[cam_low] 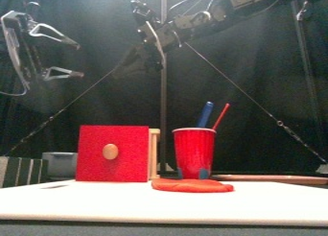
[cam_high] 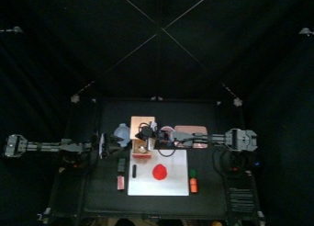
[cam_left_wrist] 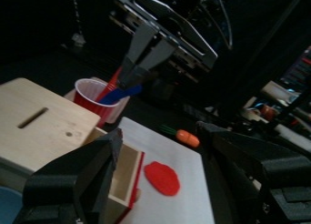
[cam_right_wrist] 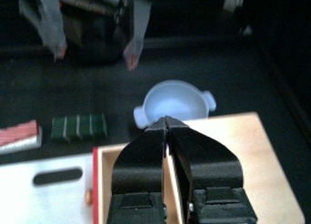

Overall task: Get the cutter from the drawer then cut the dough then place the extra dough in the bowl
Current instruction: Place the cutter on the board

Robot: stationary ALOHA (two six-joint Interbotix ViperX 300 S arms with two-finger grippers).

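The wooden box (cam_low: 113,154) stands at mid table, its red drawer pulled out from the box. A flat red dough disc (cam_high: 160,172) lies on the white cutting board (cam_high: 178,179). No cutter shows in any view. My right gripper (cam_right_wrist: 166,124) hangs shut and empty above the box top (cam_right_wrist: 237,164). My left gripper (cam_left_wrist: 165,147) is open and raised left of the box, with nothing between its jaws. The blue-grey bowl (cam_right_wrist: 176,102) sits behind the box on the left.
The red cup (cam_low: 195,152) holds a blue and a red toy knife beside the box. A dark green sushi roll (cam_right_wrist: 79,127) lies near the bowl. A small orange toy (cam_high: 193,184) lies off the board's right edge, and a reddish toy (cam_high: 121,181) lies off its left edge.
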